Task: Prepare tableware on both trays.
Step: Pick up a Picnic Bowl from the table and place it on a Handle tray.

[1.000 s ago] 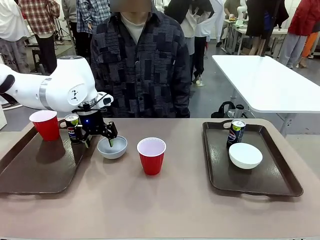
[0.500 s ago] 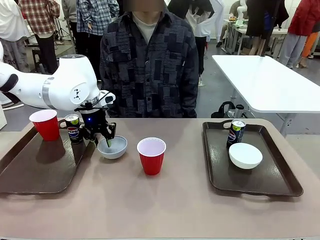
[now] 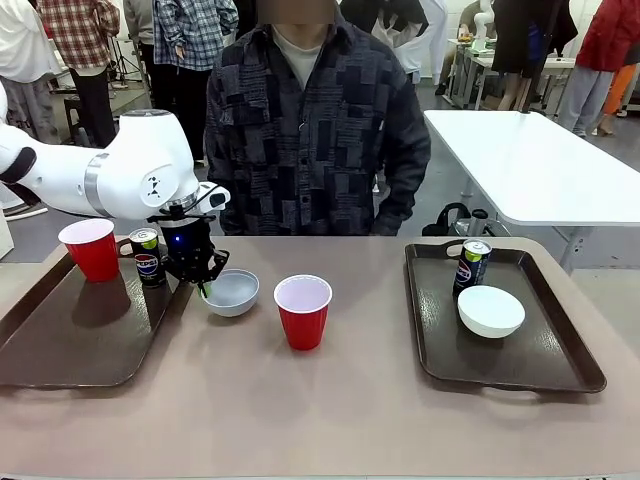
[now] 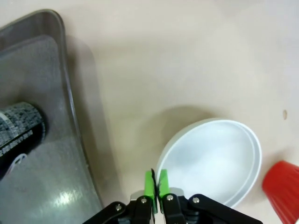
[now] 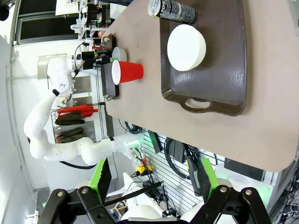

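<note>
- Left gripper (image 3: 205, 287) is pinched shut on the 9 o'clock rim of the bowl (image 3: 233, 292).
- Bowl is over bare table, with the left tray (image 3: 60, 345) just beside it at 9 o'clock.
- Right gripper (image 5: 154, 179) gapes, well apart.

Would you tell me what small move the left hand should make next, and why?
Probably lift the white bowl a little: the left hand is shut on its rim, and the bowl is beside the left tray, which lacks a bowl.

White folding table (image 3: 530, 160) at back right. Grey floor (image 3: 422, 195) just left of it. Bystanders (image 3: 75, 40) stand well left of it.
</note>
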Available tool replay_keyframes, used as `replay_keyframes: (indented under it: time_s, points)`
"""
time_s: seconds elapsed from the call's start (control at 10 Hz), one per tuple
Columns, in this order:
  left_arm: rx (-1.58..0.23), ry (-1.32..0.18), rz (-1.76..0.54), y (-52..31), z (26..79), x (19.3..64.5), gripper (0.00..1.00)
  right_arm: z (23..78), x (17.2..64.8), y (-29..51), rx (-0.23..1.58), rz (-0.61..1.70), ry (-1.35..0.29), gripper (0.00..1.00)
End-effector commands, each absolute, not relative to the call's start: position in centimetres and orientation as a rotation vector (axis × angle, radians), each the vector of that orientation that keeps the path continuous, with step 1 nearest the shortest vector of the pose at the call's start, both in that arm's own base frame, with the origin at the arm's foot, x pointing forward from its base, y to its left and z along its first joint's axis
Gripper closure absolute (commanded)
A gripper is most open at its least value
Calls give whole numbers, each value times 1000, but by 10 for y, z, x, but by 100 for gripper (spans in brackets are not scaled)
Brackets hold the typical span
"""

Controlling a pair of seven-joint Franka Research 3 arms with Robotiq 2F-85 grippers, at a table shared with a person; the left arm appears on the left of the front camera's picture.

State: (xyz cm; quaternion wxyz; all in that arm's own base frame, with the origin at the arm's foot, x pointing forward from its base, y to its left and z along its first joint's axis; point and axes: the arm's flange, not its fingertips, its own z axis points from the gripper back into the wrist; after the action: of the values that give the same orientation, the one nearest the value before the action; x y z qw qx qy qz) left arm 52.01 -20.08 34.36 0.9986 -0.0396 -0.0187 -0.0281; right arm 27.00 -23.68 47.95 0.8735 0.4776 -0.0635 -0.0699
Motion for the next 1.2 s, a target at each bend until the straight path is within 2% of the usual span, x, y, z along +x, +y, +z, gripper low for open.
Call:
replay_keyframes:
  time_s: [0.0, 0.1, 0.4, 0.6, 0.7, 1.1]
  points:
    - [-1, 9, -71, -201, 353, 516, 100, 478, 267, -235, 1005, -144, -136, 4]
    - [-10, 62, -65, -204, 373, 499, 100, 478, 267, -235, 1005, -144, -136, 4]
    - [-106, 42, -161, -190, 452, 424, 100, 478, 267, -235, 1005, -144, -136, 4]
    - [-128, 17, -205, -170, 473, 387, 100, 478, 267, -235, 1005, -144, -136, 4]
    - [-124, -7, -197, -158, 473, 380, 100, 478, 267, -235, 1005, -144, -136, 4]
    - [-168, -15, -150, -60, 470, 404, 100, 478, 267, -235, 1005, -144, -136, 4]
